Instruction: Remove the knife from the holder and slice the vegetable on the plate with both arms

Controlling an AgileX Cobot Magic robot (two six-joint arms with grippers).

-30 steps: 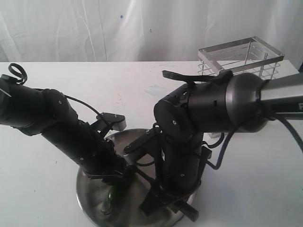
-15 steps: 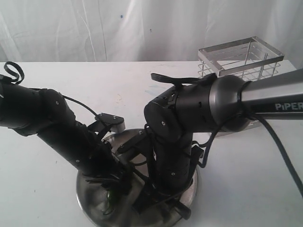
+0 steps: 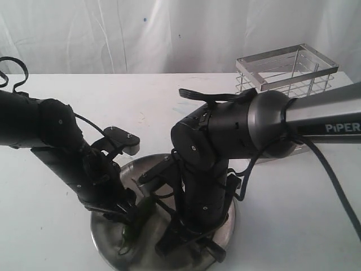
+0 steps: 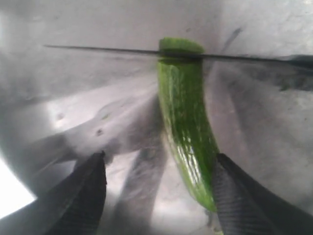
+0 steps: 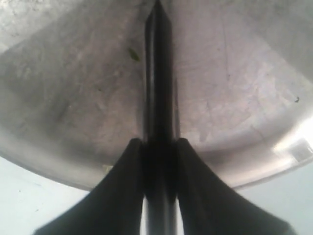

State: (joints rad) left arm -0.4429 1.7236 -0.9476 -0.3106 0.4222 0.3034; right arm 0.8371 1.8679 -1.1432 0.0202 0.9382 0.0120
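exterior view: one plate (image 3: 110, 240) near the table's front edge, crowded by two arms; one empty-looking wire holder (image 3: 287, 70) stands well apart at the back. left wrist view: left gripper (image 4: 159, 196) spread wide around one vegetable (image 4: 188, 132), the knife (image 4: 102, 49) blade crossing its far end. right wrist view: right gripper (image 5: 159, 149) clamps the knife over the plate's rim.

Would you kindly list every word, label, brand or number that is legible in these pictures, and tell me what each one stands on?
"PiPER": white letters on the grey link of the right arm, at the right edge of the exterior view; the frame cuts the word there, so any further letters are out of sight.
No other text is legible: the plate, the wire holder, the knife and the vegetable carry no visible markings in any view.
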